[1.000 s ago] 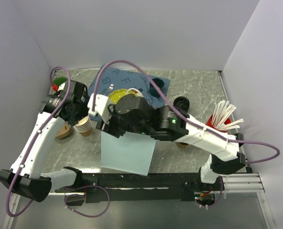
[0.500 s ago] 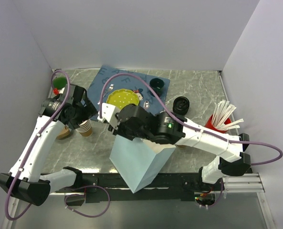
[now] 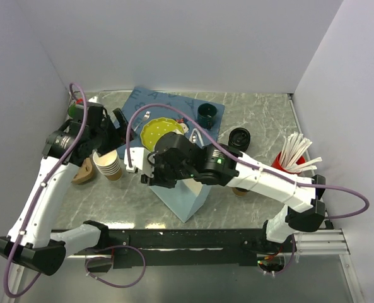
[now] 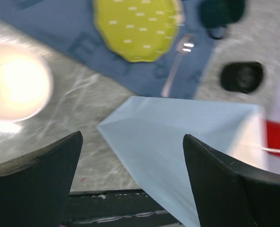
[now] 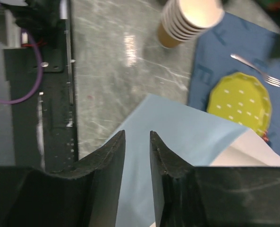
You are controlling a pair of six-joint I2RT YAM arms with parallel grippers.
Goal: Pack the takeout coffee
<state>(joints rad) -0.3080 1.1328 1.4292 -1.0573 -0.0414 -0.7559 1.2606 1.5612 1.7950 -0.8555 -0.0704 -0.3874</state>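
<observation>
From the top camera I see the takeout coffee [image 3: 239,136] standing upright on the desk [image 3: 262,107], mostly hidden under the right forearm and at about 5 o'clock from the dark green mug [image 3: 207,113]. Only its brown base shows from above. The right pincer [image 5: 137,135] is over the middle of the desk, its fingers drawn narrow on the paper wall of the light blue paper bag [image 3: 185,201]. The bag stands tilted under it, with blue paper showing in the slit between the fingers. From that pincer the coffee lies at roughly 3 o'clock, well apart, under the near edge of the right forearm. The left pincer [image 4: 130,189] is spread wide and holds nothing. It hangs above the left side of the desk, with the stack of tan cups [image 3: 109,165] near it at about 6 o'clock. In its wrist camera the coffee is hidden behind the bag, well apart from the fingers. The yellow plate [image 3: 158,130] lies on the placemat, between the left pincer and the coffee.
</observation>
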